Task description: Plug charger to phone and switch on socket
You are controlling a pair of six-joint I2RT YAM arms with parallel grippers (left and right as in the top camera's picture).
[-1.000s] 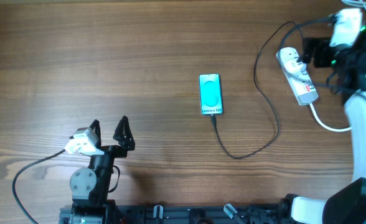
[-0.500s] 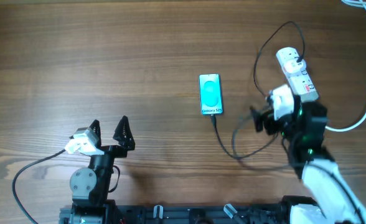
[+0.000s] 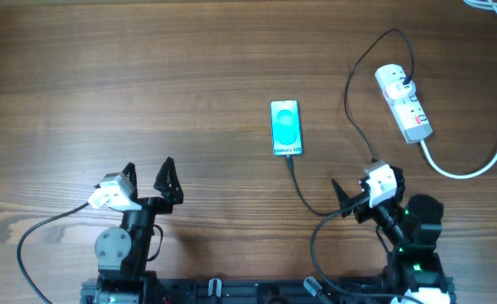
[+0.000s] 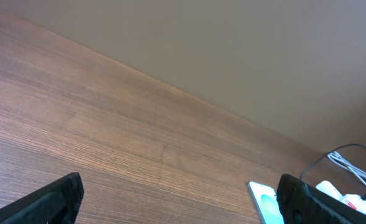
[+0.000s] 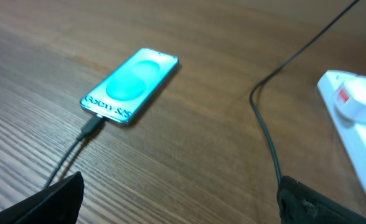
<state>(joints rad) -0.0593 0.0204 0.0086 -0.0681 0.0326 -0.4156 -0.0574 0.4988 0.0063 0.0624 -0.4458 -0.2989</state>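
- The small flat rectangular smartphone (image 3: 286, 128), its cyan screen showing a teal oval, lies face up on the brown wooden table (image 3: 147, 67).
- The thin black charger cable (image 3: 302, 192) has its plug against the smartphone's short lower edge, by the printed text. The right wrist view shows it seated there.
- From the smartphone the cable curves down and right, then climbs in a wide arc to the oblong white power strip (image 3: 403, 103), which lies up and to the right of the smartphone.
- Red switches show on the strip; whether they are on or off cannot be told.
- A thick white cord (image 3: 460, 173) leaves the strip's grey end, on the far side from the smartphone.
- The right gripper (image 5: 180, 186) sits below and right of the smartphone, over the cable's bend. Its fingers are spread wide and hold nothing.
- The left gripper (image 3: 148, 165) is well to the lower left of the smartphone, its fingers likewise spread apart and empty.
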